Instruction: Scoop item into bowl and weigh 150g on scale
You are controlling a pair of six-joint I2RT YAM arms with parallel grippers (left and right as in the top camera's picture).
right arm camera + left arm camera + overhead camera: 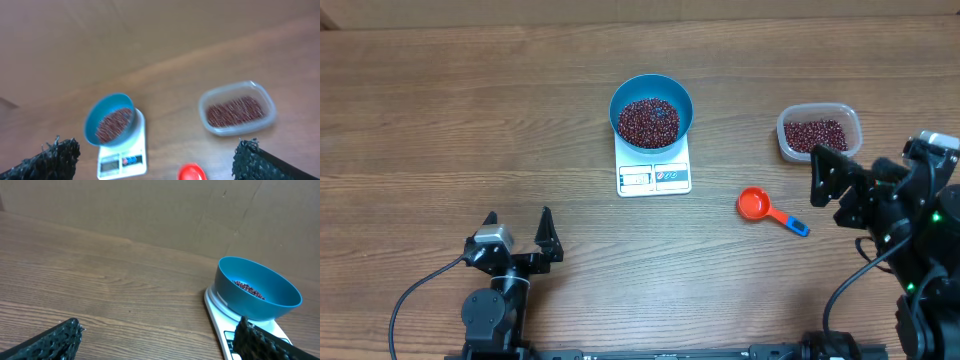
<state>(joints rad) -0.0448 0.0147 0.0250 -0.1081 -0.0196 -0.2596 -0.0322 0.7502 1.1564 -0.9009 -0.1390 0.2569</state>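
With left gripper (518, 218) and right gripper (817, 178) both spread wide and empty, and beans (648, 121) heaped in the bowl (672, 88) on the scale (654, 177), I reckoned on lifting the scoop (754, 204) by its handle (792, 222), level, adding only pinches.

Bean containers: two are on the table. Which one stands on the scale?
The round blue bowl, sitting on the white scale. The other, a clear rectangular tub, rests directly on the table.
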